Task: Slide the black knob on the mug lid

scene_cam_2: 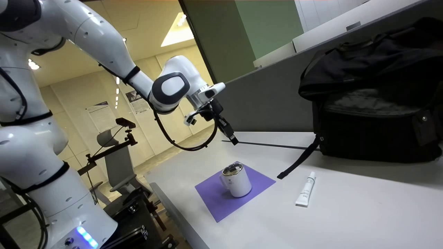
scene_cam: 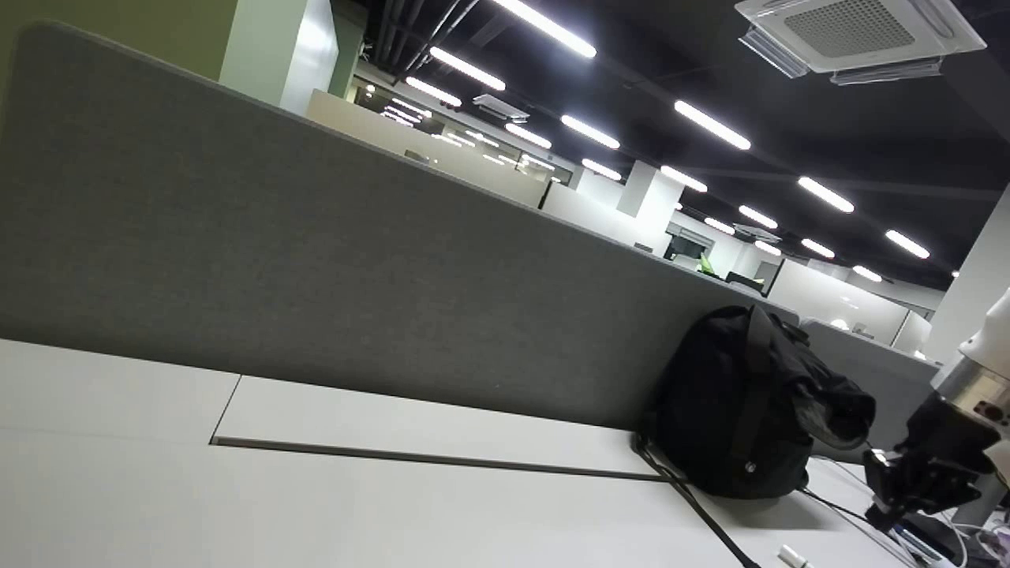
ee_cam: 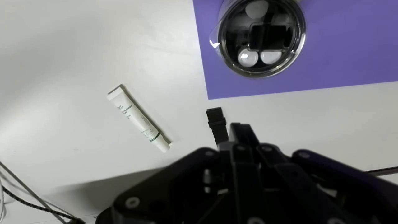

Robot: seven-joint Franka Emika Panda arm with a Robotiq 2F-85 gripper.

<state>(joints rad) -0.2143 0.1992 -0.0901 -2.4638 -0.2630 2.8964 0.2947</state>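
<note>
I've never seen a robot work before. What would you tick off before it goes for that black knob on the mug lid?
1. Mug upright on the purple sheet: ok.
2. Lid on the mug: ok.
3. Black knob visible in the wrist view: ok.
4. Pincer shut, nothing seen in it: ok.
5. Pincer at the knob: not ok; it hangs above the desk, apart from the mug.
6. Which way the knob slides: cannot tell.
</note>
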